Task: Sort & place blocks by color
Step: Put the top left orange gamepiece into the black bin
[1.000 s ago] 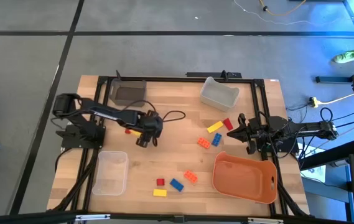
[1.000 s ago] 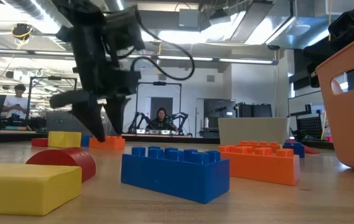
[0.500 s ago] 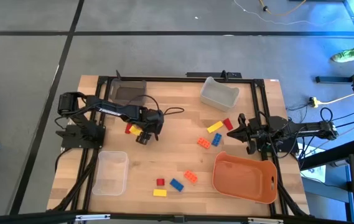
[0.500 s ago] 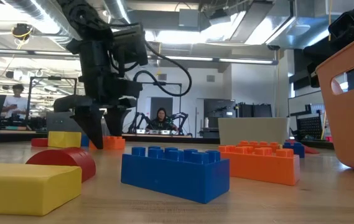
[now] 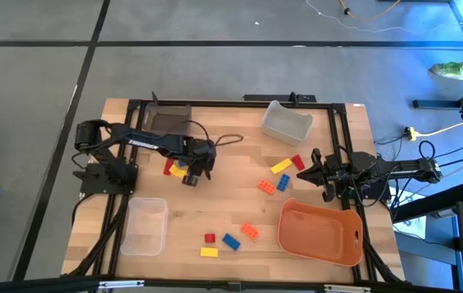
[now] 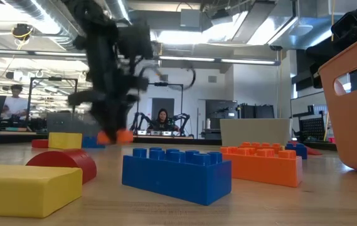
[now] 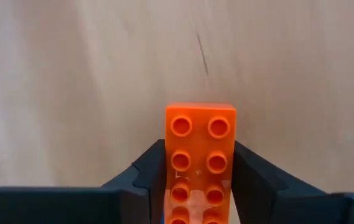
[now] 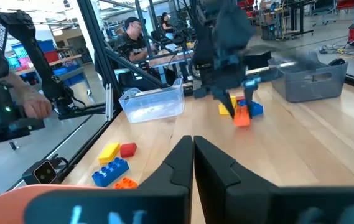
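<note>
With my left jaws [image 7: 196, 186] pinching the orange block [image 7: 200, 155] left of the counter's [image 5: 215, 203] middle, I should lift it straight, right jaws [image 8: 193, 163] shut.

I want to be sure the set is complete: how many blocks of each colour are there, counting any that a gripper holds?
Red blocks: 3
Orange blocks: 3, one between the fingers of the left gripper
Yellow blocks: 3
Blue blocks: 3
Total: 12
</note>
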Controlling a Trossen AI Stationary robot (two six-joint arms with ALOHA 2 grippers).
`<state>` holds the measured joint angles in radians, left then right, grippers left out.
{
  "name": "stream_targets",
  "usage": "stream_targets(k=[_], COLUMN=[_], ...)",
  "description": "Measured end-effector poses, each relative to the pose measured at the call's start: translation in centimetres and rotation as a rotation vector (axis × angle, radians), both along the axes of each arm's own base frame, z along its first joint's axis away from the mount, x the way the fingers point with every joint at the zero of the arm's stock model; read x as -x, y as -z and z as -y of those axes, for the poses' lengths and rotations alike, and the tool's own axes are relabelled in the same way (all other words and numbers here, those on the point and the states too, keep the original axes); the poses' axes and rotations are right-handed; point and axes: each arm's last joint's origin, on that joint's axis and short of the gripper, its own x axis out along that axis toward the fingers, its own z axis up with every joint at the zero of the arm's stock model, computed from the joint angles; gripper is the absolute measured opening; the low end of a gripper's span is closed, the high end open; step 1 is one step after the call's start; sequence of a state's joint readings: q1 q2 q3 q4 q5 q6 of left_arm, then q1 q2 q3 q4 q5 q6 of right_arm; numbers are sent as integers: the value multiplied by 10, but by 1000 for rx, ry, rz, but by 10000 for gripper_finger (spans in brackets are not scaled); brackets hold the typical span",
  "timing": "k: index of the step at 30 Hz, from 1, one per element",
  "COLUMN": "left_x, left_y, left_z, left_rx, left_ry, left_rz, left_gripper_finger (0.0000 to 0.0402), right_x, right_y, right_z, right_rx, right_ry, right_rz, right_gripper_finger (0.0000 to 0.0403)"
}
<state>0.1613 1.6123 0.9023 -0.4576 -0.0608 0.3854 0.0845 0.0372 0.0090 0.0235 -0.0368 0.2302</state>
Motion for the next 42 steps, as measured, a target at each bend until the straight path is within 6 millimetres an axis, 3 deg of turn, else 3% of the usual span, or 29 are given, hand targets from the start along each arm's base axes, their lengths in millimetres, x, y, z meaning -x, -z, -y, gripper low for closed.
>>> stream_targets(k=[3,7,10,13,18,21,24,35,42], left_x=[-10,-4,20,58,122,149,159,130,124], left_y=[-31,-91,-129,-156,-170,-161,-147,-71,-39], left_z=[-6,-23,-41,-64,-103,-123,-138,-176,-189], left_rx=[-17,-124,-214,-293,-316,-278,-148,136,268], left_ry=[-31,-123,-240,-421,-759,-940,-1013,-1219,-1403], left_rz=[116,309,414,476,445,358,295,30,-28], left_gripper_finger=[127,127,127,127,127,127,127,127,127], right_x=[0,0,0,0,0,0,0,0,0], right_y=[0,0,0,0,0,0,0,0,0], right_z=[0,0,0,0,0,0,0,0,0], right_rx=[0,-1,1,-1,0,1,-1,-1,0], right_ry=[0,0,0,1,0,0,0,0,0], right_rz=[0,5,3,1,-1,-1,-1,-1,-1], right_gripper_finger=[16,16,16,16,16,16,16,16,16])
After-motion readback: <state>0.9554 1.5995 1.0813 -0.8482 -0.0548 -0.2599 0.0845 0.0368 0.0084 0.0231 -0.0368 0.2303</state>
